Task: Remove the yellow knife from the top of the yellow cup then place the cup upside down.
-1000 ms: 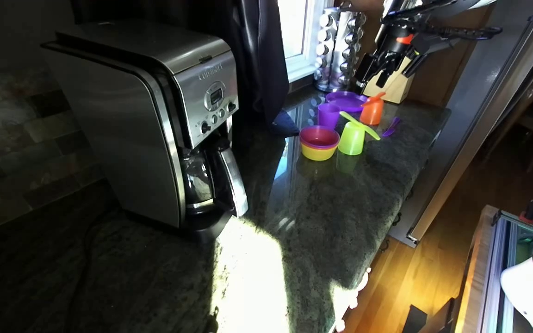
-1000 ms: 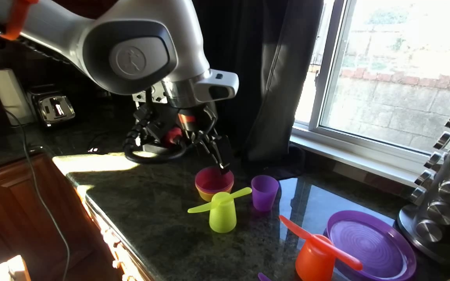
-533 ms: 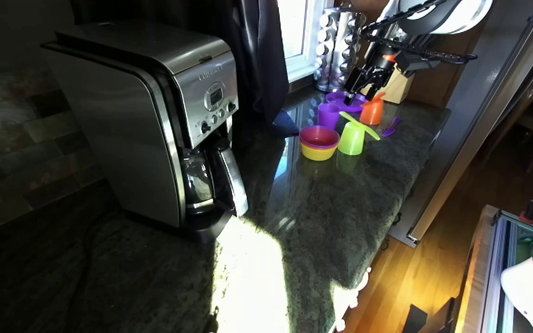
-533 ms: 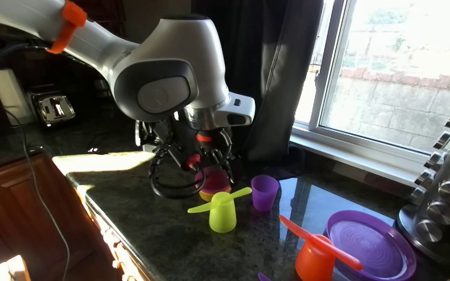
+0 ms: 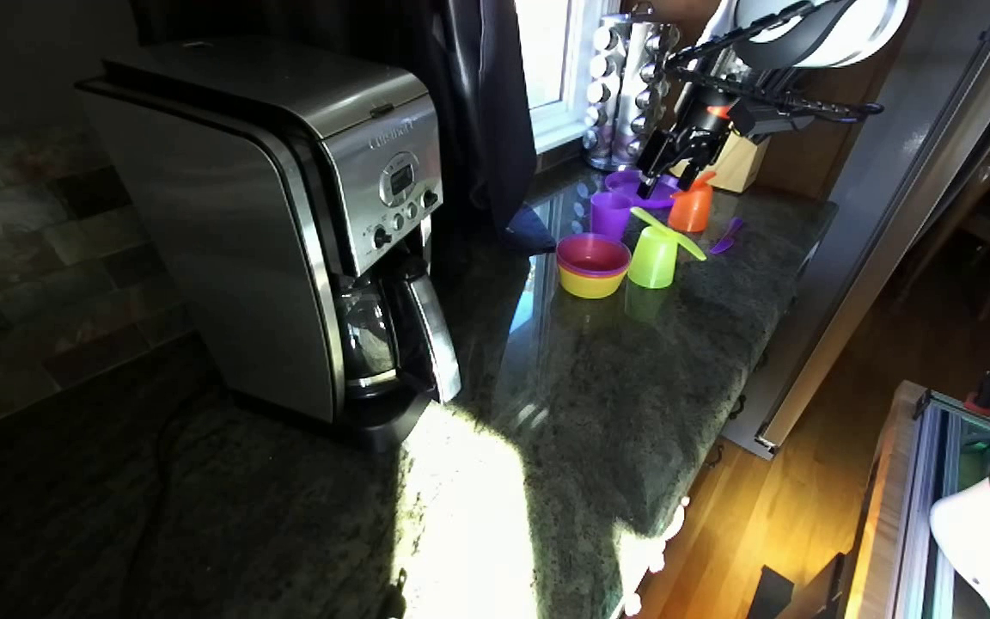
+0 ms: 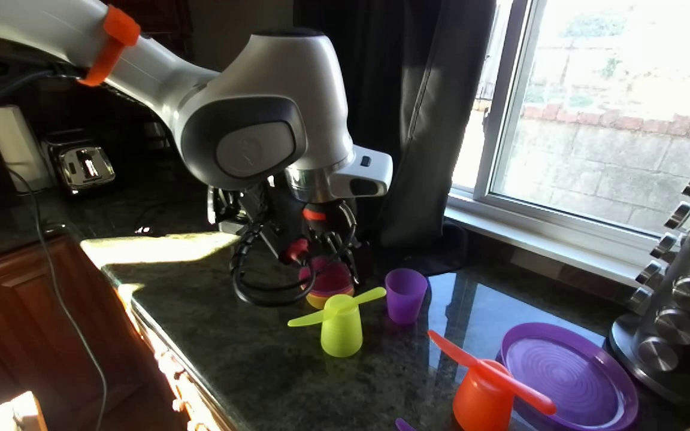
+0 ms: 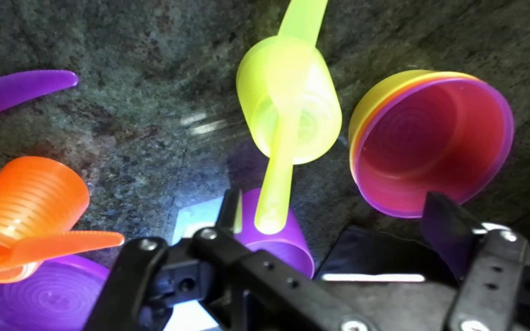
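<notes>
Over the last second the hand (image 7: 334, 202) has been carried lower above the desk (image 6: 261, 371); in the latest half second only a slight shift is noted, so a slowing, possibly for alignment, is judged. Jaws spread wide, nothing gripped. The yellow-green plastic knife (image 7: 288, 112) is unmoved, laid across the top of the yellow-green tumbler (image 6: 342, 335), both ends overhanging; no contact with the hand is made out. Tumbler found standing on the desk, just beside the nested bowls (image 7: 426, 138), with a purple tumbler (image 6: 406, 293) near. In the wrist view the handle end is seen in the space between the jaws, much nearer one of them, though the height above it cannot be judged from there. Meaning for the task: the approach is taken to be well along, the knife's removal not yet done. A narrowing toward the top is noted on the tumbler in both exterior views (so it is apparently mouth-down already; what "upside down" is meant to ask is left uncertain). Next, a centring correction and a descent onto the overhanging handle would be called for; if closed upon off-centre, the thin knife could be spun, or the tumbler nudged into the bowls.
</notes>
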